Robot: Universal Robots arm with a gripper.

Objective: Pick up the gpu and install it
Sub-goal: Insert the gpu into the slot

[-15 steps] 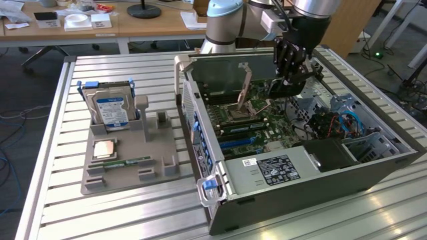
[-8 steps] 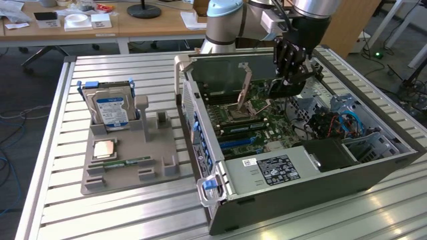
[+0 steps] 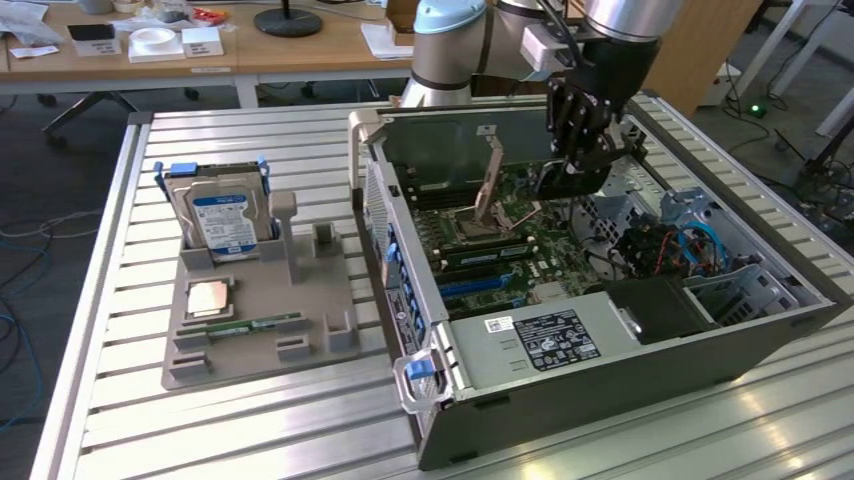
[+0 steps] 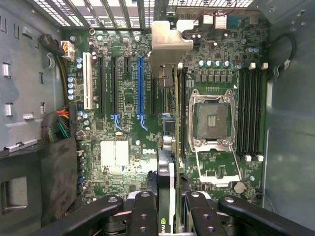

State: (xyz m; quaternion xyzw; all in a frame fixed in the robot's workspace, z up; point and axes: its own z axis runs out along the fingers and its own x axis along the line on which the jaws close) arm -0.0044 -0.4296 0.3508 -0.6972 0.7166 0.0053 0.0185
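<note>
Plainly, the pick-up half of your task is done. Your gripper (image 3: pixel 577 165) is clamped on the gpu (image 3: pixel 571 184) and holds it over the open side of the computer case (image 3: pixel 747 320), which stands on the slatted table (image 3: pixel 134 400).

In the wrist view the fingers (image 4: pixel 142 206) press on either face of the gpu (image 4: pixel 166 169). You see it edge-on there, with its silver end bracket (image 4: pixel 171 39) toward the case's grilled rear wall.

The install half is not yet done, by my reading. The gpu hangs above the motherboard (image 4: pixel 118 152), apart from it, with its lower edge in no slot. The blue expansion slot (image 4: pixel 140 88) lies bare just beside the gpu's line; I cannot tell which slot it hangs over.

Toward the table's edge on the exterior view's left, the grey holder (image 3: pixel 254 350) carries the hard drive (image 3: pixel 224 222) and the RAM stick (image 3: pixel 248 325).
</note>
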